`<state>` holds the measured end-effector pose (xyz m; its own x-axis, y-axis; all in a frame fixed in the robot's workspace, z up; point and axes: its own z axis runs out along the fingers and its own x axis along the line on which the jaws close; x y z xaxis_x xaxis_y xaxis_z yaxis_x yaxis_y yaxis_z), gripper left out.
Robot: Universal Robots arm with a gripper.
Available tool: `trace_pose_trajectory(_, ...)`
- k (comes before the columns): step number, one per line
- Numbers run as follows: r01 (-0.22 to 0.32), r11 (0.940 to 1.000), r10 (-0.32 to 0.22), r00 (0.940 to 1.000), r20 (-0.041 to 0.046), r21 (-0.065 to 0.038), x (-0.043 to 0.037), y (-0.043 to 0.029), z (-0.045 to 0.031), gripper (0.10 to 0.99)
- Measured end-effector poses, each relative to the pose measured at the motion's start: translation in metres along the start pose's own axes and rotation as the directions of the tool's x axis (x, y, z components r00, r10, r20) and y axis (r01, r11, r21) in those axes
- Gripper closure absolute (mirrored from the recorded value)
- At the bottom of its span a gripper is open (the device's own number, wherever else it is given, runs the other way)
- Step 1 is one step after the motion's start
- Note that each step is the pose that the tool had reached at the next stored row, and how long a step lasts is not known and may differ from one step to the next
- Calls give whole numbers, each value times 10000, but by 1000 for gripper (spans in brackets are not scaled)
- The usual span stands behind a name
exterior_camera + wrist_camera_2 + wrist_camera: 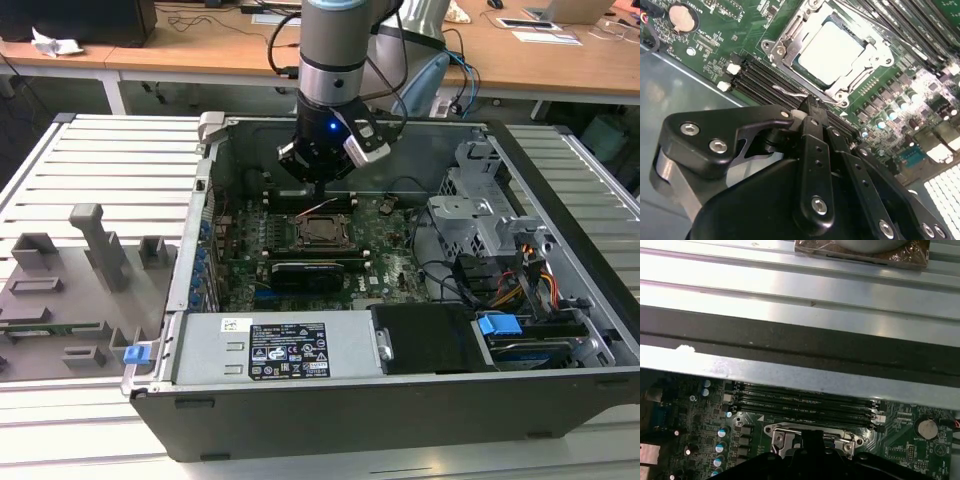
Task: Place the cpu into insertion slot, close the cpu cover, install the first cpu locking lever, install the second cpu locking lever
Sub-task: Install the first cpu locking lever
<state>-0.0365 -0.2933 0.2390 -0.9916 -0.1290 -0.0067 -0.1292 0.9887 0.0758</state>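
In the second wrist view the gripper (810, 107), fingers pinched together on nothing, hangs over the thin wire locking lever (790, 92) just beyond its tips, the covered cpu (832, 50) farther ahead in its socket.

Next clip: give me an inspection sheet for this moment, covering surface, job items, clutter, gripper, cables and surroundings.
Surface: ribbed grey table carrying an open computer case.
Job's things: cpu lies in the insertion slot; the cpu cover lies flat around it. A thin wire lever sticks up from the socket's edge beside the memory slots; it is not latched.
Clutter: grey fixture blocks on the exterior view's left.
Gripper: gripper, fingertips together, nothing between them, just above the lever.
Cables: bundle by the drive cage, exterior view's right.
Surroundings: wooden desks behind.
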Motion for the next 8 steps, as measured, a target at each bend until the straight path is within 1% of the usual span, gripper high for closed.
trace_pose_trajectory(1, 6, 10000, -6, 10000, 0, -1, -10, 1, 13, 980)
trace_pose_trajectory(2, 6, 10000, -6, 10000, 3, -27, -24, 0, 29, 980)
trace_pose_trajectory(3, 6, 9998, -5, 10000, 21, -174, -27, -1, 35, 980)
trace_pose_trajectory(4, 6, 9996, -5, 10000, 35, -275, -32, -2, 44, 980)
trace_pose_trajectory(5, -5, 9995, 6, 10000, 44, -325, -35, -3, 51, 980)
trace_pose_trajectory(6, -23, 9993, 25, 10000, 50, -361, -38, -3, 58, 980)
trace_pose_trajectory(8, -73, 9993, 75, 10000, 54, -371, -45, -6, 71, 980)
